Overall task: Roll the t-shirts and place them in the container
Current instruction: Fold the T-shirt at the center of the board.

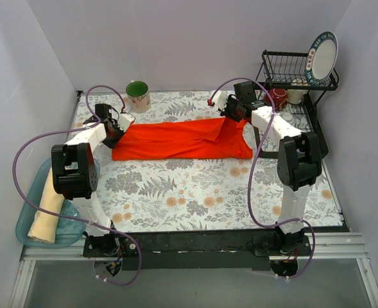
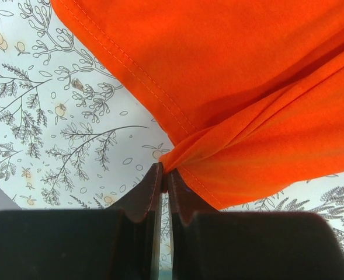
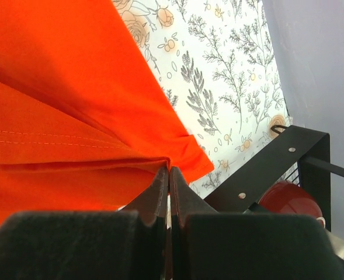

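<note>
Top view: two shirts, one orange-red t-shirt (image 1: 182,141) stretched across the desk (image 1: 195,192), one cream t-shirt (image 1: 47,215) rolled in one blue tub (image 1: 28,212), one green mug (image 1: 138,96) behind, left wrist: left gripper (image 2: 163,172) clenched on an orange corner, right wrist: right gripper (image 3: 168,172) clenched on the other end.

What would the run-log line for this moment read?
left hand: shut on orange t-shirt, left end | right hand: shut on its right end | roll: not started | cream t-shirt: rolled, in blue tub

Pale walls (image 1: 176,38) — floral tabletop (image 1: 195,192)
</note>
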You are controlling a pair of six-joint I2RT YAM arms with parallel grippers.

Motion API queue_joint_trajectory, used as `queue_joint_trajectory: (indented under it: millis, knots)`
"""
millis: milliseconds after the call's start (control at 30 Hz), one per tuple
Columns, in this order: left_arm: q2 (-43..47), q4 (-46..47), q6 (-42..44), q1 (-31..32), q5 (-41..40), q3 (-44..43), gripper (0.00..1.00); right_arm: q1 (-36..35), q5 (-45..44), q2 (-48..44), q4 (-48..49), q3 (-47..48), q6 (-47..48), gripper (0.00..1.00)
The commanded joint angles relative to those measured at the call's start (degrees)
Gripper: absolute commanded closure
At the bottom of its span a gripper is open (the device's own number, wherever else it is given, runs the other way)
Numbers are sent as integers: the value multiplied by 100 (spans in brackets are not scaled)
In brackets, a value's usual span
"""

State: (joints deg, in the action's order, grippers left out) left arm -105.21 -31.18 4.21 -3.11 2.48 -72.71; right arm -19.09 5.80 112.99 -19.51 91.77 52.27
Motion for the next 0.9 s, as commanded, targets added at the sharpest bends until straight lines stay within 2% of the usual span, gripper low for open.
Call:
queue_joint_trajectory:
  millis: [0,133,367,433,467,500,600,733,867]
  knots:
    - [-114,191,-96,30,-125,-261,100,37,-106,179,307,368,-85,99]
    - [-140,305,-227,39,-178,-305,100,37,-123,329,272,482,-129,99]
    - [-114,622,-640,39,-441,-253,94,37,-238,531,396,666,-506,99]
    - [-114,631,-684,39,-450,-253,85,28,-264,549,378,720,-560,99]
    - [-123,631,-693,39,-485,-261,78,28,-290,566,351,746,-595,99]
    - [-123,631,-711,39,-520,-262,67,11,-342,566,342,755,-630,93]
    - [-26,735,-851,39,-705,-288,57,28,-711,452,439,869,-937,68]
    - [648,736,-1394,39,-557,-516,52,99,-783,-21,44,1019,-1236,59]
    - [1177,640,-1555,170,50,-227,50,125,-256,-479,-755,414,-1167,58]
